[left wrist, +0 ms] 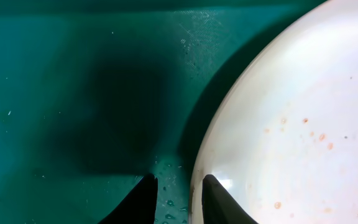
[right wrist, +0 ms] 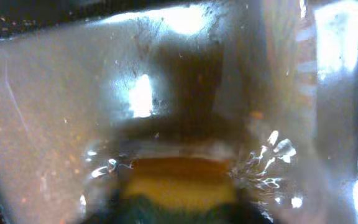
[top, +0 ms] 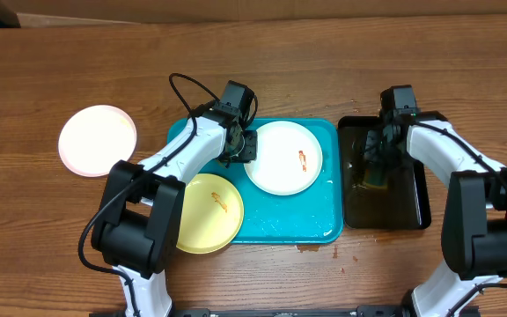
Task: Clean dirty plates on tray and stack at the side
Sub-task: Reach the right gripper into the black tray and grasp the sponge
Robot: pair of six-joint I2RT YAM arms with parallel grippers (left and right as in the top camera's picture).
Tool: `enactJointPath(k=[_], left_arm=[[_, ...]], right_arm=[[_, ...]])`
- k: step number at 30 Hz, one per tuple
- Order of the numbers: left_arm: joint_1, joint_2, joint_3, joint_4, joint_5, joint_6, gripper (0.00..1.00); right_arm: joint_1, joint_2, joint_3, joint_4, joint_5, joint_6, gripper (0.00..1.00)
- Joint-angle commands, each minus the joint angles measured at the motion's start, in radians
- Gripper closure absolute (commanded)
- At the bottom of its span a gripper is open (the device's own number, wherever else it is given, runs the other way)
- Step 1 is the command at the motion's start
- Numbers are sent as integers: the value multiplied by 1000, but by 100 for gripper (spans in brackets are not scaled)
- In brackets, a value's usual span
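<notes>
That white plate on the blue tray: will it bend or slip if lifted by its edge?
Probably stiff: the white plate shows a crisp round rim. Possibly slippery: droplets dot the tray beside it. With the left gripper straddling one edge only, it may tilt.

arms (top: 174,158): white shells, black joints | cable (top: 172,84): black, looped | pincer fingers (left wrist: 219,202): black, tapered

- The tray (top: 280,220) lies mid-table.
- The first plate (top: 284,158) sits in its far right part; my left gripper (left wrist: 178,186) straddles that plate's left rim.
- The second plate (top: 208,213) lies at the tray's near left corner, overhanging the rim.
- The third plate (top: 98,140) rests on the table (top: 51,255), left of the tray and apart from it.
- The narrow tray (top: 412,198) lies just right of the tray, with the sponge (right wrist: 179,186) in it, under my right gripper (top: 378,154).
</notes>
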State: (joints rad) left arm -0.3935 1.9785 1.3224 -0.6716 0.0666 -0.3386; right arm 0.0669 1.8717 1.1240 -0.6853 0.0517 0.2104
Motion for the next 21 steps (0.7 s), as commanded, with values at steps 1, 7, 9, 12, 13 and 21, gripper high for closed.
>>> enactJointPath(k=[1,7,9,12,13,21], left_arm=[[-7,-20,-6,4,5,-6,73],[-7,-20,-6,4,5,-6,72],[-7,-20,-6,4,5,-6,71],[-7,-20,-6,5,5,-6,71],[-7,-20,-6,5,5,-6,71],[-7,-20,-6,3,5,-6,67]], right_arm=[[0,-14,-21,13,-35,2,94],[0,-14,-21,-36,-83,4,35],[0,-14,-21,-68,-84,4,40],[0,-14,-21,-86,-83,3,96],[0,-14,-21,-87,-83,3,96],[0,-14,-21,-152,-84,4,35]])
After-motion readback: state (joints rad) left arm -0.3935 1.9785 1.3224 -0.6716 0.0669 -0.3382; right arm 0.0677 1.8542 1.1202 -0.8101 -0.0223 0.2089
